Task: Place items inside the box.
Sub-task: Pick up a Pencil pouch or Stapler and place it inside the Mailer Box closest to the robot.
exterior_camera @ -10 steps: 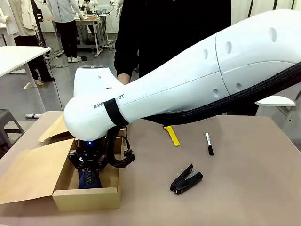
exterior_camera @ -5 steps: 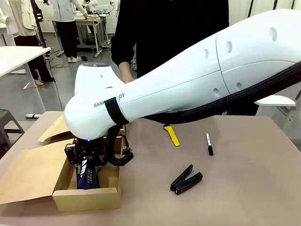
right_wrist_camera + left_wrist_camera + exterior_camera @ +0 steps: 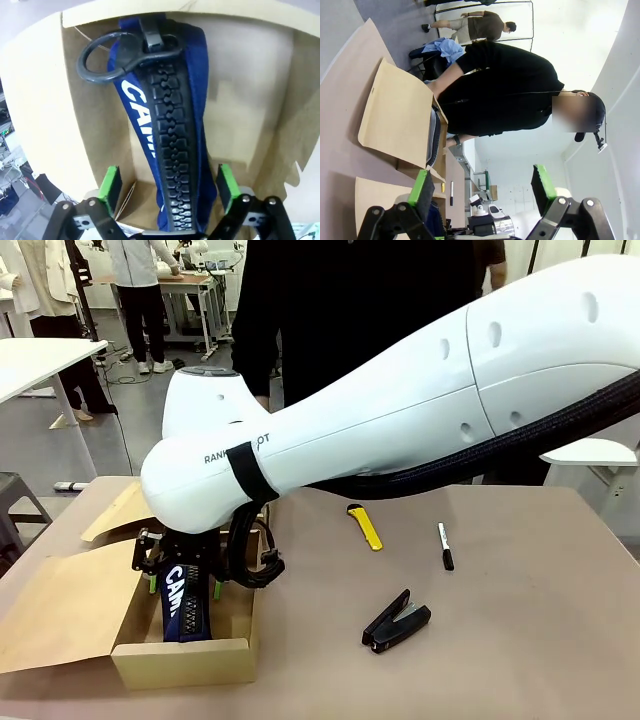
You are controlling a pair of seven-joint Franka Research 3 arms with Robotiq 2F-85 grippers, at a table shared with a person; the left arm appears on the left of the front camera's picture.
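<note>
A navy zip pencil case point(image 3: 186, 608) with white "CAM" lettering lies lengthwise in the open cardboard box point(image 3: 180, 662) at the table's front left. My right arm reaches across the middle, and its gripper point(image 3: 184, 585) hangs open just above the case. In the right wrist view the green pads point(image 3: 111, 184) stand on either side of the case point(image 3: 170, 130), clear of it. On the table to the right lie a yellow utility knife point(image 3: 366, 527), a black marker pen point(image 3: 445, 545) and a black stapler point(image 3: 397, 621). My left gripper point(image 3: 482, 187) is open and holds nothing.
The box's flap lies spread out to the left, with a second box behind it. A person in black point(image 3: 350, 310) stands at the far side of the table, just behind my right arm. The brown tabletop point(image 3: 540, 640) is bare at the right.
My right gripper has opened, let go of the pencil case in the box and lifted a little. The person has shifted a little to the left.
</note>
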